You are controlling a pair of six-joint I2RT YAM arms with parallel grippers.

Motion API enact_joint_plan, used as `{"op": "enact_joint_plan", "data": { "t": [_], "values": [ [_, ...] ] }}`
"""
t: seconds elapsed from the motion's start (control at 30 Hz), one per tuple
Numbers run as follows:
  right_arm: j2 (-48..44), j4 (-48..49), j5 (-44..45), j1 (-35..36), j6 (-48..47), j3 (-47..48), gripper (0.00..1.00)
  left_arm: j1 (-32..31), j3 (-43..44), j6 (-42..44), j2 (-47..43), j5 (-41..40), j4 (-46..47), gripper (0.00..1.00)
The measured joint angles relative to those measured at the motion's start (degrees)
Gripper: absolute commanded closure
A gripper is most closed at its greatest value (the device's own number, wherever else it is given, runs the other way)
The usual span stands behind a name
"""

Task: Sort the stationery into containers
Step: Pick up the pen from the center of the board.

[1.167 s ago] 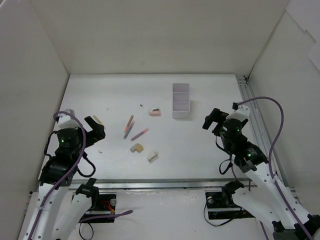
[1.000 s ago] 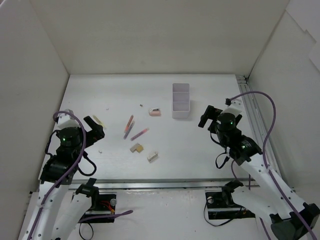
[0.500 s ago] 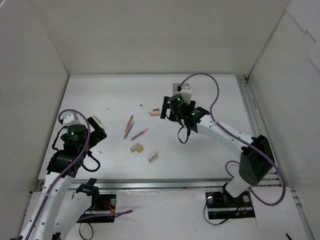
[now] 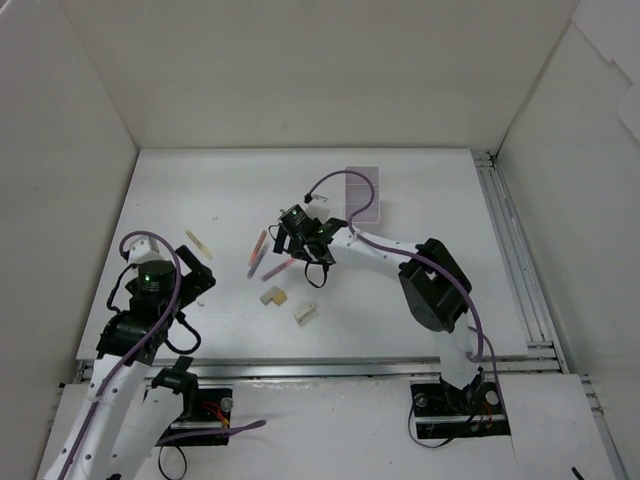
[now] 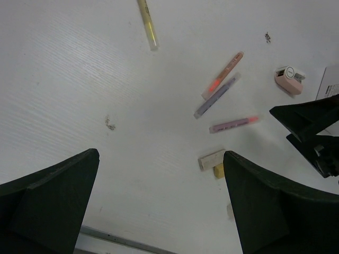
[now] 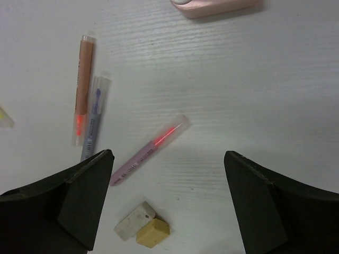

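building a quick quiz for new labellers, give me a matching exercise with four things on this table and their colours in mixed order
Things:
1. lone stick left of all the other items
2. eraser-like block
3. divided box
4. slanted stick in the middle of the right wrist view

Colours:
a. white
b. purple with a red tip
c. yellow
d. pale pink

Pairs: 1-c, 2-d, 3-a, 4-b

We note orange pen point(image 6: 83, 79) and purple pen point(image 6: 93, 124) flat, touching side by side. Pink pen point(image 6: 151, 150) lies slanted nearby. Cream block point(image 6: 134, 220) touches tan block point(image 6: 153, 233). Pink eraser point(image 6: 217, 5) lies apart. White box point(image 4: 362, 185) lies farther back.
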Motion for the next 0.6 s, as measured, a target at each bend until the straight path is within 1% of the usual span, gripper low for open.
{"op": "enact_joint_plan", "data": {
  "t": [0.07, 0.17, 0.23, 0.27, 0.3, 0.5, 0.6],
  "values": [
    [1.88, -0.13, -0.35, 0.24, 1.77, 1.29, 0.22, -0.02, -0.44, 0.02, -0.57, 0.44, -0.11, 0.0],
    [4.52, -0.44, -0.59, 0.46, 3.85, 3.58, 0.29, -0.04, -0.52, 0.02, -1.16, 0.83, -0.09, 0.0],
    [5.99, -1.05, -0.74, 0.52, 4.9, 5.05, 0.31, -0.04, -0.55, 0.04, -1.46, 1.09, -0.07, 0.0],
    [6.75, -1.62, -0.74, 0.52, 5.35, 6.05, 0.38, -0.04, -0.66, 0.07, -1.55, 1.22, 0.04, 0.0],
    [7.37, -1.84, -0.74, 0.52, 5.62, 6.84, 0.4, -0.04, -0.87, 0.07, -1.79, 1.29, 0.17, 0.0],
    [11.78, -4.28, -1.07, 0.52, 7.39, 11.89, 0.4, -0.04, -1.75, 0.07, -3.32, 1.68, 0.35, 0.0],
    [13.2, -5.29, -1.31, 0.52, 7.78, 12.87, 0.41, -0.04, -2.05, 0.09, -3.98, 1.7, 0.35, 0.0]
  ]
}}
